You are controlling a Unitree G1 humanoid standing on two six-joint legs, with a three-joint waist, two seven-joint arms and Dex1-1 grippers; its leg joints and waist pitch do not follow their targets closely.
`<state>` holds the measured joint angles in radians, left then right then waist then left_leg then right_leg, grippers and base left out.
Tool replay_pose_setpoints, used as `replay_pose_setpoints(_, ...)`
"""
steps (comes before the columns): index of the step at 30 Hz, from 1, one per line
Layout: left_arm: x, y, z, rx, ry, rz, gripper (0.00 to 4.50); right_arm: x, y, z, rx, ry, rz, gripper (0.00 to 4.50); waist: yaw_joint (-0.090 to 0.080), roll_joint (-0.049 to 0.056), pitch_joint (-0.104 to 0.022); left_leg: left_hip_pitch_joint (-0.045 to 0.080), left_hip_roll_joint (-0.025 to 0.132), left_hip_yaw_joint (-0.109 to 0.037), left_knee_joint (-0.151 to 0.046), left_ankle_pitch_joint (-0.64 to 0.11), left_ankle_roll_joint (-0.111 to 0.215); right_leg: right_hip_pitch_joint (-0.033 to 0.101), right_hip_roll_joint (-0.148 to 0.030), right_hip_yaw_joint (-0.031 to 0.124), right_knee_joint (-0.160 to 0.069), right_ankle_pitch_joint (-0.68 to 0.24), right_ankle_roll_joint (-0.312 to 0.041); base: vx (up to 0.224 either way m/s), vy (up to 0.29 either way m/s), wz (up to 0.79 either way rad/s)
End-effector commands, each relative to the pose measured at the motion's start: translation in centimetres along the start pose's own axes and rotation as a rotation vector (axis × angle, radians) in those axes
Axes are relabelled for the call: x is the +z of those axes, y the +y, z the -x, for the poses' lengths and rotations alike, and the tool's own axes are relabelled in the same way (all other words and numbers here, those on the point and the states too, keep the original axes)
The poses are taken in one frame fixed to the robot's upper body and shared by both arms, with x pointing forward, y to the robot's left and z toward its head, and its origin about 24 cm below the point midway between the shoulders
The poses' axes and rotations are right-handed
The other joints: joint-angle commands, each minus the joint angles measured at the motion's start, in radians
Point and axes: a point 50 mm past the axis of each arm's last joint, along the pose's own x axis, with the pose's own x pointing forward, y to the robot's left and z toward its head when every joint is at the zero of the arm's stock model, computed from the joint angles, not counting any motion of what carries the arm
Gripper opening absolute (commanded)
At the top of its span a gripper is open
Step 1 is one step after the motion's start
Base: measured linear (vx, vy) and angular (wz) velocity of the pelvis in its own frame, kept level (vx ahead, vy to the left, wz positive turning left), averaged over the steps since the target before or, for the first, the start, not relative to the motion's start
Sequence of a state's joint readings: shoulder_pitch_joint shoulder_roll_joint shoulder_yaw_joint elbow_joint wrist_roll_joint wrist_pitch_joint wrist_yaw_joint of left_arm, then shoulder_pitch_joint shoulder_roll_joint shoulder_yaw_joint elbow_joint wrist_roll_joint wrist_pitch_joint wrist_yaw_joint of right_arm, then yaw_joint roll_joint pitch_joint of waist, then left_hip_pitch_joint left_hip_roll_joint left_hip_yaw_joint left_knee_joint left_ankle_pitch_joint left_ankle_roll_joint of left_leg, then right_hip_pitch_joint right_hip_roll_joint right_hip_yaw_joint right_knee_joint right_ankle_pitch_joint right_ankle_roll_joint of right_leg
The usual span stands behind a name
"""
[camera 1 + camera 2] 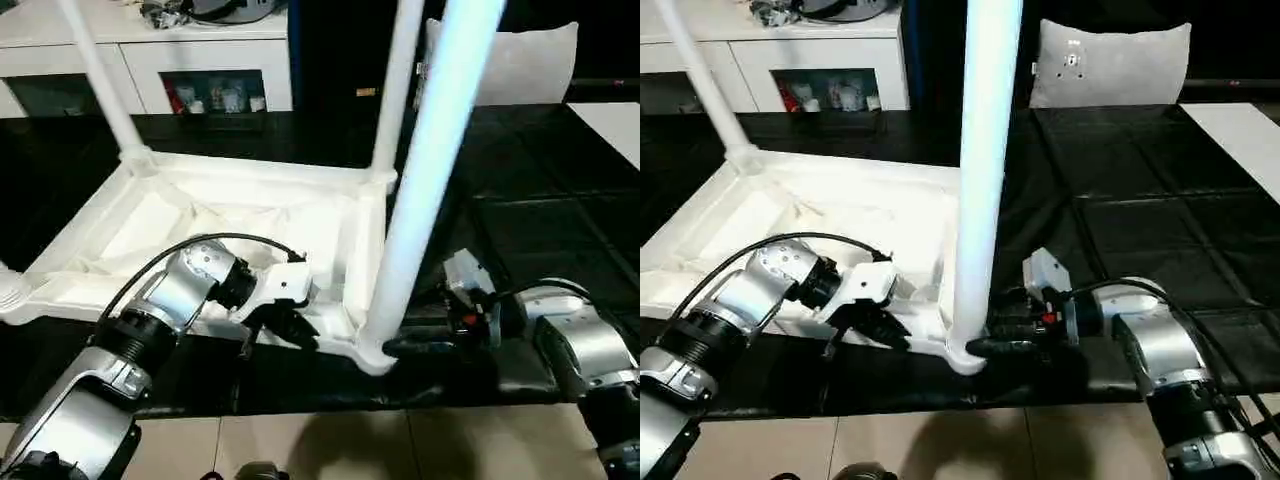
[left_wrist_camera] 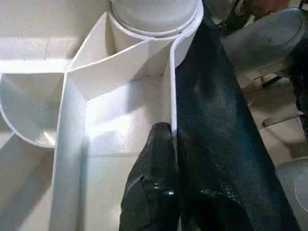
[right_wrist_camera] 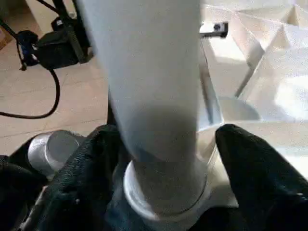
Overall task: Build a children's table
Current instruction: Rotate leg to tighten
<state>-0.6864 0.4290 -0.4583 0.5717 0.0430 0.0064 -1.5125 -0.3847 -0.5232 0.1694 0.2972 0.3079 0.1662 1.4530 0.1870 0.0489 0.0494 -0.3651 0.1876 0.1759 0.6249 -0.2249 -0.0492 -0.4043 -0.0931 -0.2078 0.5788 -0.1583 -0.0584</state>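
Four legs stand in the upturned table top [image 1: 250, 215], which lies with its ribbed underside up on the black mat [image 1: 1140, 200]. Nearest to the robot, the left gripper [image 1: 285, 325] is closed with its black fingers [image 2: 154, 187] pinched on the thin front wall of the top, just beside the near corner socket [image 1: 372, 350]; one finger is inside the wall and one outside. The right gripper [image 1: 1005, 348] is at the same corner from the other side. Its fingers [image 3: 255, 168] stand apart on both sides of the base of the near leg [image 1: 430, 170]; I cannot tell whether they touch it. This leg already sits in its socket, so the step in hand seems to be seating or turning it firm while the left arm holds the top still. I judge the next move needs a steady grip low on the leg and a push or twist along its axis, without lifting the top. The front edge of the mat is close to the corner, with pale floor beyond, so there is little room toward the robot. Further away stand the far right leg [image 1: 395, 90] and the far left leg [image 1: 100, 75], and behind them the cushion [image 1: 1110, 65] and a white cabinet [image 1: 150, 50], well apart from the arms.
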Motion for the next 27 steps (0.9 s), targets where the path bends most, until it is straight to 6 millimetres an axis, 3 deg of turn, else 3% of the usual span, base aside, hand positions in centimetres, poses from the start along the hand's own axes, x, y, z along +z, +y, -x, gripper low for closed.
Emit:
replay_pose_setpoints(1,1.6,0.1,-0.1,-0.061,0.013,-0.093,0.0,0.2,0.0,-0.1,0.027,0.001,0.002,3.09,-0.006,-0.019,-0.081,0.008,0.071,-0.026,-0.069,-0.042,0.096,0.065,-0.098,0.09,-0.069,-0.299,-0.028,0.0,0.0,0.0)
replay_pose_setpoints(12,1.5,0.0,-0.3,-0.082,0.016,-0.093,0.0,0.2,0.2,-0.5,0.086,-0.004,-0.042,2.07,0.005,-0.02,-0.084,0.008,0.07,-0.025,-0.067,-0.029,0.093,0.066,-0.098,0.089,-0.068,-0.291,-0.023,0.0,0.0,0.0)
replay_pose_setpoints(20,2.0,0.6,-0.9,0.019,-0.067,-0.004,0.0,-0.2,0.9,-1.8,0.0,-0.043,-0.15,1.93,0.005,-0.015,-0.083,0.008,0.074,-0.028,-0.069,-0.029,0.08,0.066,-0.098,0.09,-0.069,-0.287,-0.017,0.0,0.0,0.0)
replay_pose_setpoints(22,2.1,0.7,-1.0,0.03,-0.07,0.002,0.0,-0.3,0.9,-1.9,-0.019,-0.037,-0.154,1.93,0.002,-0.017,-0.08,0.01,0.067,-0.025,-0.071,-0.058,0.064,0.067,-0.098,0.085,-0.079,-0.34,-0.004,0.0,0.0,0.0)
replay_pose_setpoints(24,2.7,1.5,-1.7,0.124,-0.092,0.052,0.0,-0.4,0.2,-2.9,-0.152,-0.052,-0.159,1.93,-0.006,-0.012,-0.071,0.016,0.06,-0.022,-0.073,-0.108,0.038,0.062,-0.094,0.077,-0.1,-0.435,0.029,0.0,0.0,0.0)
replay_pose_setpoints(25,3.5,2.4,-2.3,0.22,-0.132,0.099,0.0,-0.4,-0.9,-3.8,-0.299,-0.08,-0.181,1.93,-0.015,-0.013,-0.064,0.027,0.056,-0.024,-0.073,-0.145,0.017,0.06,-0.093,0.064,-0.118,-0.501,0.051,0.0,0.0,0.0)
replay_pose_setpoints(27,4.0,2.8,-2.7,0.262,-0.155,0.129,0.0,-0.3,-1.4,-4.3,-0.381,-0.09,-0.197,1.93,-0.033,-0.017,-0.064,0.033,0.042,-0.023,-0.067,-0.186,0.001,0.064,-0.089,0.044,-0.136,-0.567,0.095,0.0,0.0,0.0)
